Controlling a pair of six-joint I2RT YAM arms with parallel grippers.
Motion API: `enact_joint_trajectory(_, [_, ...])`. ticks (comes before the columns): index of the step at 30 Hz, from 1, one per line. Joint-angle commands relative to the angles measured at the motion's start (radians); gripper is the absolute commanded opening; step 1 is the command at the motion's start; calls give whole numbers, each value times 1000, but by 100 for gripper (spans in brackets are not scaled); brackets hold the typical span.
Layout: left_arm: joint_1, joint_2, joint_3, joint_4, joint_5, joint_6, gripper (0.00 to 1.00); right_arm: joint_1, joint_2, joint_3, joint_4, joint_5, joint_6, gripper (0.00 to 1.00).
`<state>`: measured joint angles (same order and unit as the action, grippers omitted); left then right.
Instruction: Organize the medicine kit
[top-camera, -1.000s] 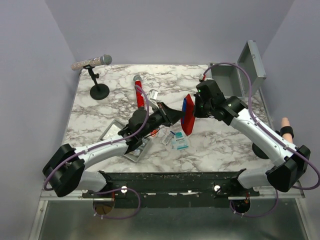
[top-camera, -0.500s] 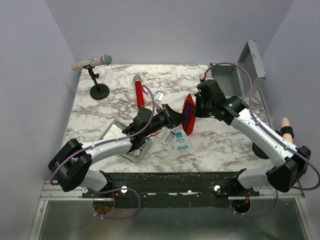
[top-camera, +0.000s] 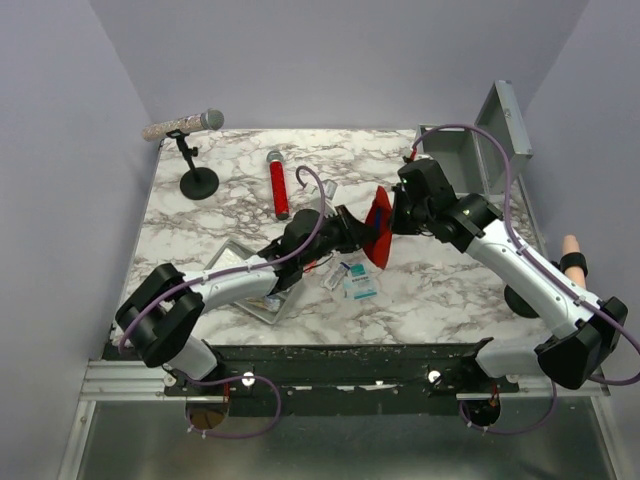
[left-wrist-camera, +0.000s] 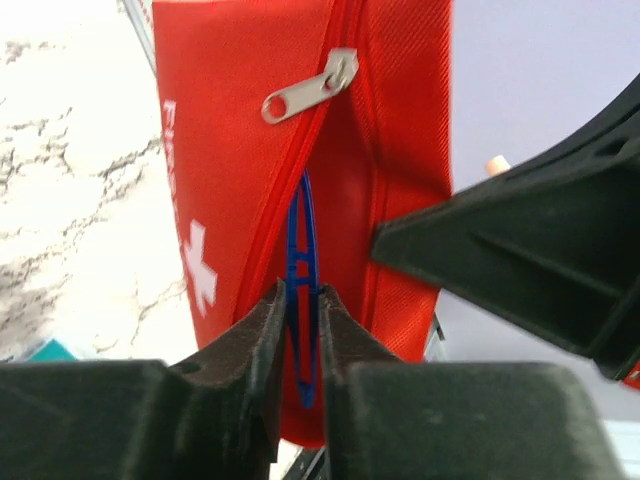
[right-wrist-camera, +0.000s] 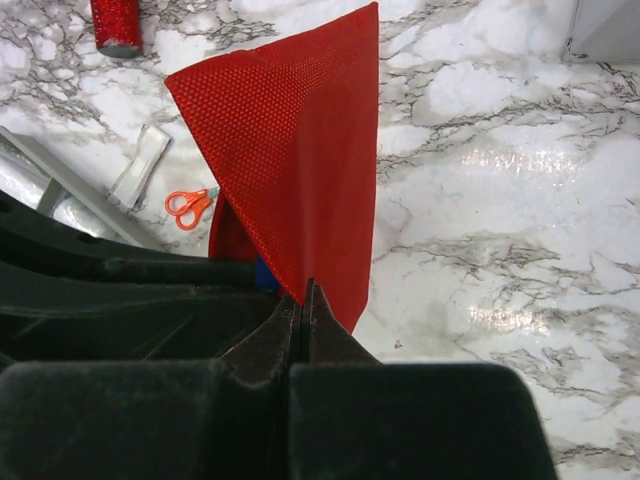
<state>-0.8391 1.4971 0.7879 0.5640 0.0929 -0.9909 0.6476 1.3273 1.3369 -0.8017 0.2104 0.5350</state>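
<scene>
A red zip pouch with a white cross hangs upright above the table middle. My right gripper is shut on its upper edge; the wrist view shows the fabric pinched at my fingertips. My left gripper is shut on a thin blue plastic tool. The tool's tip sits in the pouch's open zip slit, below the zipper pull. The medicine kit, a grey metal box with its lid raised, stands at the back right.
A shallow grey tray lies under my left arm. A teal box and small packets lie below the pouch. Orange scissors lie near the tray. A red glitter tube and a microphone on a stand are at the back left.
My left arm has reached to the right, bringing the blue tool up to and into the pouch's opening. My right gripper has kept hold of the pouch and shifted only slightly.
</scene>
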Motion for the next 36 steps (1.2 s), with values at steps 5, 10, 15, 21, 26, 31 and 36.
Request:
enact_joint_trajectory(5, [3,2,131,-128,-62,72,55,-2,-33,-10,10,-11,2,1])
enact_joint_trajectory(10, [3,-115,116,-255,-81,136,64,-2,-33,-18,10,17,-9,1])
enact_joint_trajectory(15, [3,-302,33,-415,-110,236,67,-3,-34,-44,15,46,-30,1])
enact_joint_trajectory(21, [47,-440,-56,-668,-364,239,63,-3,-57,-108,35,78,-58,1])
enact_joint_trajectory(26, [196,-166,63,-824,-214,308,63,-3,-83,-162,45,78,-76,1])
enact_joint_trajectory(31, [195,40,174,-898,-212,374,60,-3,-111,-206,53,86,-83,1])
enact_joint_trajectory(36, [189,133,250,-996,-262,434,59,-2,-122,-234,75,70,-82,1])
